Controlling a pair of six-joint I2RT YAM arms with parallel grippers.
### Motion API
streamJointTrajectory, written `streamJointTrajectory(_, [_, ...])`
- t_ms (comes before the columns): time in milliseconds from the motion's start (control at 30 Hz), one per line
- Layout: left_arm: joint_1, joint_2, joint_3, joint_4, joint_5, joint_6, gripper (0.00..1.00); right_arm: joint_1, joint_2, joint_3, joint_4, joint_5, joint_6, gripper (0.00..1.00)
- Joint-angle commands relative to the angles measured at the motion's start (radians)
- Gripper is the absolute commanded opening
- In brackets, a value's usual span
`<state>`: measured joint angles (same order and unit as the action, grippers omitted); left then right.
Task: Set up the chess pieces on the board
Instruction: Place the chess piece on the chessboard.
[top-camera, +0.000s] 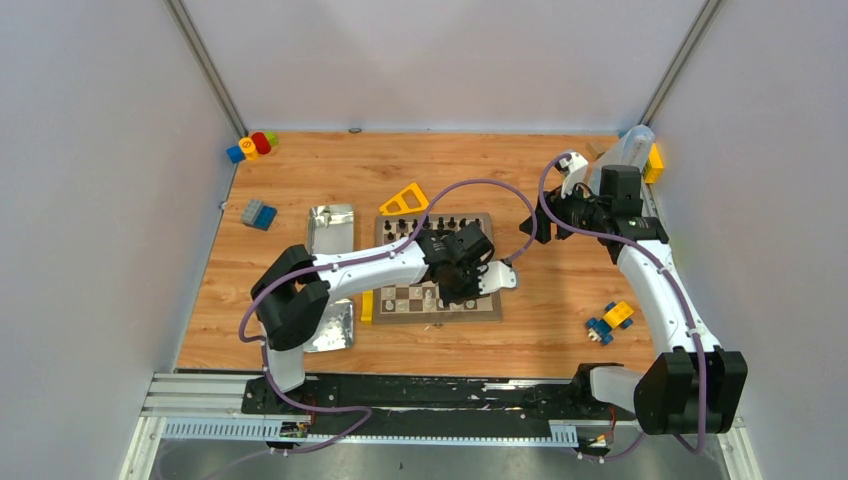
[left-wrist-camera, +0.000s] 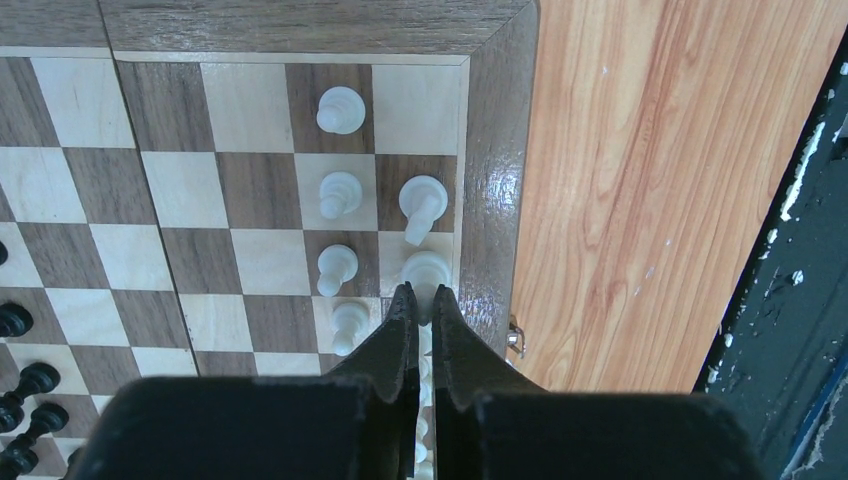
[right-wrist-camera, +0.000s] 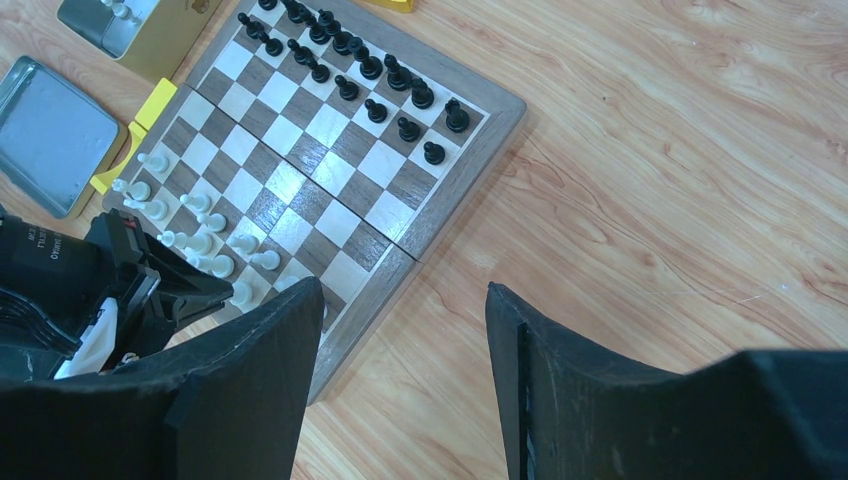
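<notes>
Top view: the board (top-camera: 400, 298) lies directly beneath the left gripper (top-camera: 468, 283), with the right gripper (top-camera: 537, 228) well apart from both. Left wrist view: the jaws are closed, whether on a piece cannot be told. A pale piece (left-wrist-camera: 427, 268) stands just ahead of the fingertips, so any forward or sideways drift could topple it. Right wrist view: the right gripper (right-wrist-camera: 402, 300) is partly open and empty, with the black pieces (right-wrist-camera: 400, 75) far ahead of it.

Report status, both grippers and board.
Left gripper shut, low over white pieces; grip unclear. Right gripper open, off the board. Black pieces in two rows. Nothing blocking.
</notes>
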<state>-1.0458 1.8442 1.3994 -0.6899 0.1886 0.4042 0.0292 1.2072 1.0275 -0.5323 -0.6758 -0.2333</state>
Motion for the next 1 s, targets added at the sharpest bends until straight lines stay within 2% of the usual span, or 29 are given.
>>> streamJointTrajectory(0, [-0.008,0.006,0.001,0.022,0.024,0.015,0.04,-0.006,-0.019,-0.005,0.035,-0.026,-0.006,0.62])
streamJointTrajectory(433, [-0.007,0.010,0.001,0.027,-0.005,0.014,0.14,-0.006,-0.017,-0.004,0.030,-0.038,-0.009,0.62])
streamJointTrajectory(967, [-0.006,0.003,0.006,0.029,-0.030,0.014,0.35,-0.006,-0.015,-0.004,0.028,-0.039,-0.009,0.62])
